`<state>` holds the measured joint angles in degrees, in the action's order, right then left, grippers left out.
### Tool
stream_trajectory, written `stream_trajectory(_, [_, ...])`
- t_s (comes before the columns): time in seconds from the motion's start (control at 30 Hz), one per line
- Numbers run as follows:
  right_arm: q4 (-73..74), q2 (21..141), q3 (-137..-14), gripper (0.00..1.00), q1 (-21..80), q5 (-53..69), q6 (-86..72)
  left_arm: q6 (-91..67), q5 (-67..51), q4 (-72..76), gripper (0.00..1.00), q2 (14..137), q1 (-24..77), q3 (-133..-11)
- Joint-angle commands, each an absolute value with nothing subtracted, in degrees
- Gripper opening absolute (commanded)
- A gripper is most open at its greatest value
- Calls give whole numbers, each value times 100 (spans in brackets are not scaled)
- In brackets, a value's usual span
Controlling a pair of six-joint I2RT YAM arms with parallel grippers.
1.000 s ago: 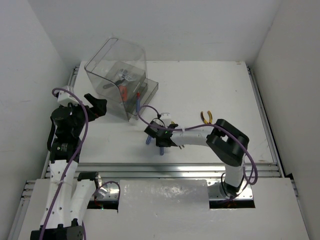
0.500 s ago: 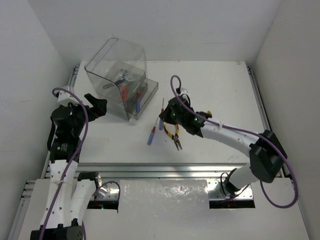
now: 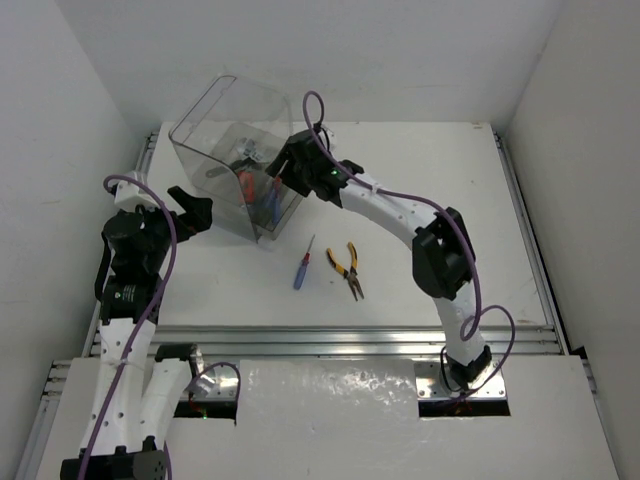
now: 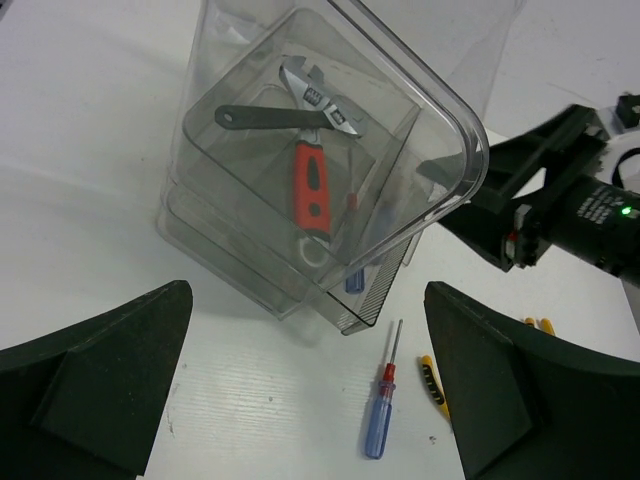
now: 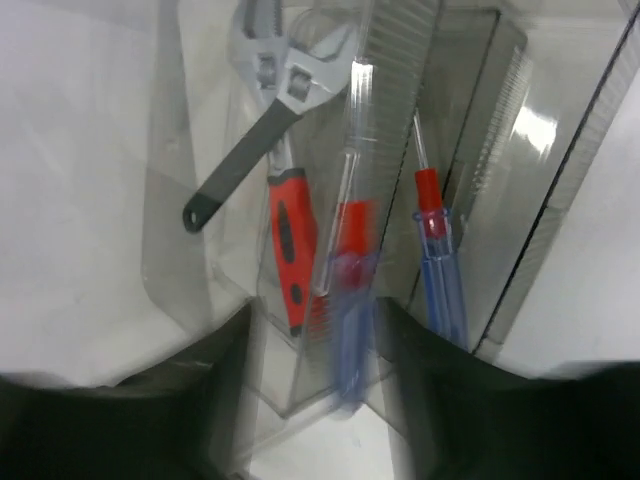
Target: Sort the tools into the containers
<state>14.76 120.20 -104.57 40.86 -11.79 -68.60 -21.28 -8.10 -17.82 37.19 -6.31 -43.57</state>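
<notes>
The clear smoky container [image 3: 222, 125] stands at the back left, its trays open to the right. A red-handled adjustable wrench [image 4: 311, 185] and a black-handled wrench [image 4: 262, 117] lie in it. My right gripper [image 3: 284, 172] is at the tray mouth with its jaws apart. A blurred blue-and-red screwdriver [image 5: 350, 290] lies loose between them, over the tray edge. Another blue screwdriver [image 5: 438, 280] rests in the tray beside it. A third screwdriver [image 3: 302, 265] and yellow-handled pliers [image 3: 346, 270] lie on the table. My left gripper [image 3: 190, 208] hangs open, left of the container.
The table's raised rail [image 3: 520, 220] runs along the right side and white walls close in the back and both sides. The right arm's forearm [image 3: 385, 205] stretches diagonally above the table's middle, over the pliers' far side.
My right gripper rose from the tools near the front and carried a blue screwdriver back left to the container. Its jaws have spread apart there. The left arm has not moved.
</notes>
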Motion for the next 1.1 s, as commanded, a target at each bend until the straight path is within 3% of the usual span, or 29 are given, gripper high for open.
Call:
stream_trajectory(0.0, [2092,12304,-10960,69,3999,-1204,-7032,-2057,-738,-1591,100,3647,-624,-4535])
stream_trajectory(0.1, [2179,12165,-10873,80,3999,-1282,-6874,-2048,-800,-1582,100,3647,-624,-4535])
stream_trajectory(0.33, [1898,10857,-8941,82,4428,-2229,-5978,-2057,-800,-1582,100,3604,-624,-4544])
stream_trajectory(0.57, [1995,10503,-7612,81,5264,-3443,-5932,-2065,-800,-1591,100,3639,-633,-4544])
stream_trajectory(0.8, [2259,11082,-7682,75,5555,-3464,-6266,-2057,-782,-1600,100,3647,-642,-4553])
stream_trajectory(0.97, [2083,11574,-7804,59,5546,-3121,-6328,-2057,-791,-1600,100,3647,-633,-4544])
stream_trajectory(1.07, [2162,11874,-7901,59,5528,-2989,-6442,-2048,-809,-1600,100,3648,-633,-4544])
